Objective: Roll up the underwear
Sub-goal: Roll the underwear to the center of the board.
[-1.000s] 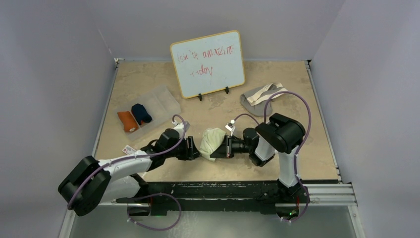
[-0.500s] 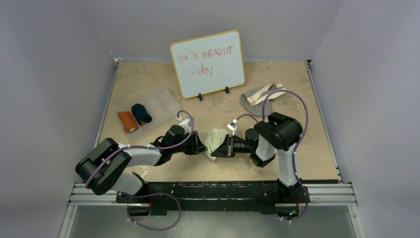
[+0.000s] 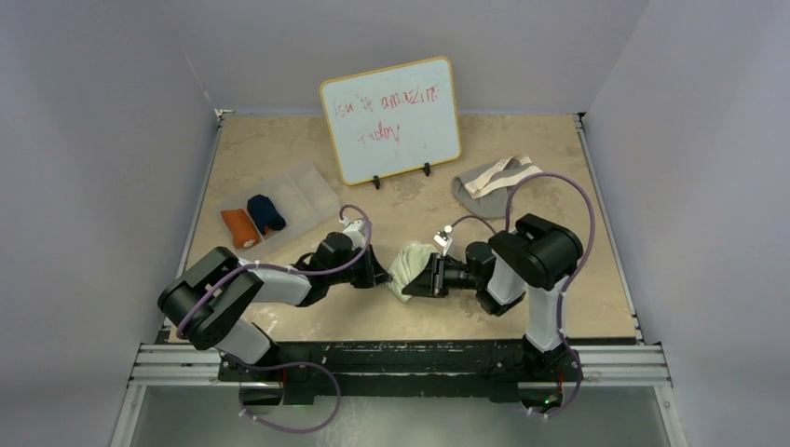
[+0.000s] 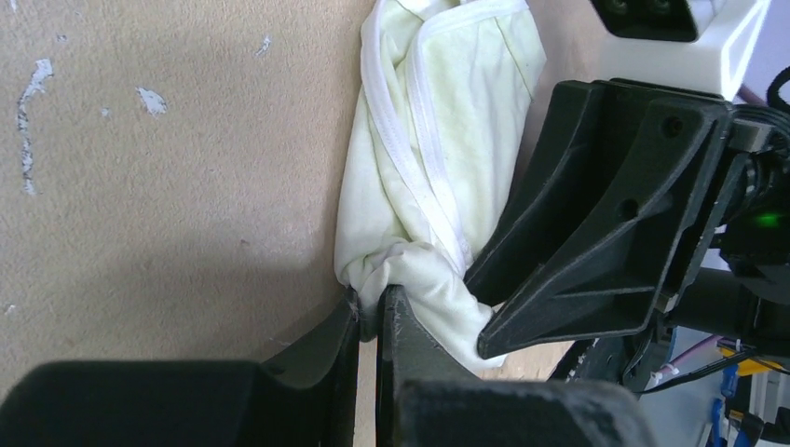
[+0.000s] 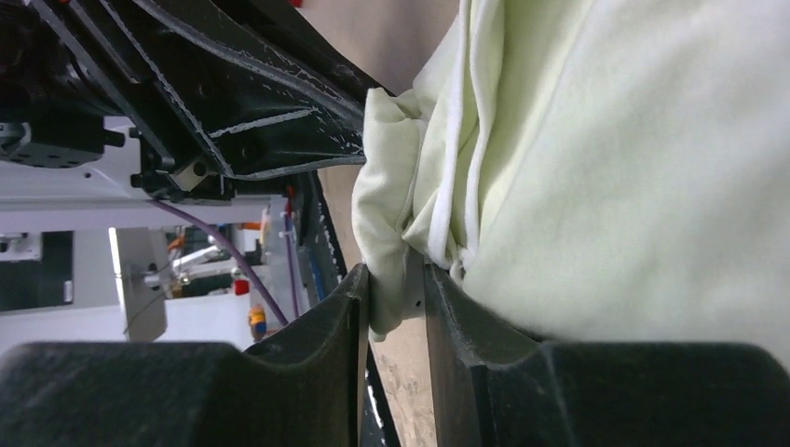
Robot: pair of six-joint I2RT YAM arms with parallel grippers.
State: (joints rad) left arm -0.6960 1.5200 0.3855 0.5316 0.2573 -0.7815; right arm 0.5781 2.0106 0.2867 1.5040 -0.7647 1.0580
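Step in hand: rolling the cream underwear (image 4: 447,130). It sits bunched on the surface (image 4: 140,186), wedged directly between the two hands, its white-trimmed edge showing.

The left hand (image 4: 370,312) is clamped tight on a small twist of cloth at the bundle's near corner. The right hand (image 5: 393,279) has its fingers narrowly apart with a fold of the same cloth in the gap. I cannot tell whether it pinches the fold or merely straddles it. The hands face each other, almost touching.

Judgement: the roll looks loose and unfinished. The next move calls for one hand to anchor while the other tucks. The left's bite is small and could slip.

The orange roll (image 3: 240,227) and navy roll (image 3: 265,213) sit in a tray (image 3: 312,186) beyond the left hand's outer side. The grey garment (image 3: 489,182) lies unrolled, well beyond the right hand.
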